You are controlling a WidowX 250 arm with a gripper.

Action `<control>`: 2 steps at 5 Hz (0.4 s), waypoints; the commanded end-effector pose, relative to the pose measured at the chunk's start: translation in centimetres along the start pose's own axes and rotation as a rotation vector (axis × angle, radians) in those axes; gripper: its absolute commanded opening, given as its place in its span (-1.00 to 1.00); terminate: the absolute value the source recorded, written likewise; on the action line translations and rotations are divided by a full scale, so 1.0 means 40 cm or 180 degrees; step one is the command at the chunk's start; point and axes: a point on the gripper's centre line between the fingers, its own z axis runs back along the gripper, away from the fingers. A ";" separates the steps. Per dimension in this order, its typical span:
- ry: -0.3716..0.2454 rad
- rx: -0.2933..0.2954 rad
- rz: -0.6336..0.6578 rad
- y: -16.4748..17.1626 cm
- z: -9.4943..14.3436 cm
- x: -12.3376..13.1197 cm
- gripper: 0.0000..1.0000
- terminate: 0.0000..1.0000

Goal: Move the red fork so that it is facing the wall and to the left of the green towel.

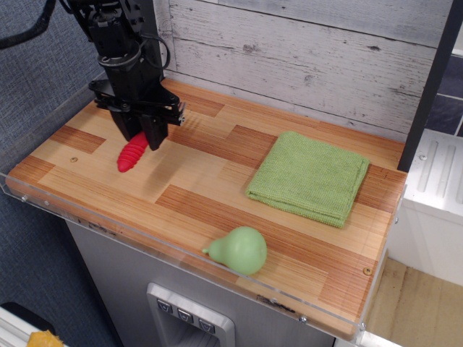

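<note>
I have the gripper [142, 136] closed on the red fork [132, 155], pinching it at its upper end so that the ribbed red handle hangs out below the jaws, slanting down toward the front-left of the table [217, 195]. From this angle I cannot make out the tines, and I cannot be sure whether the handle tip is touching the wood or riding just above it, though the soft shadow beside it suggests it is close to the surface. I judge this to be the placing step: the fork is already well to the left of the green towel [309, 177], with a broad stretch of bare board between them, so position looks about settled and orientation is what matters now. With the handle pointing toward me and the pinched end toward the wall [304, 50], the tines ought to end up facing the planks if I lower it flat without twisting; the next move calls for a gentle descent, then opening the jaws and lifting straight up so the fork does not roll or swing. The table is a striped wooden board with a clear plastic lip along its front and left edges, a blue-grey textured panel [43, 65] to the left, and a pale green pear [239, 250] lying near the front edge, well clear of my path.
</note>
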 end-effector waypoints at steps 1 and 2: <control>-0.0217 -0.0087 -0.0412 -0.028 0.012 0.049 -1.00 -1.00; -0.0198 -0.0103 -0.0598 -0.077 -0.012 0.042 -1.00 -1.00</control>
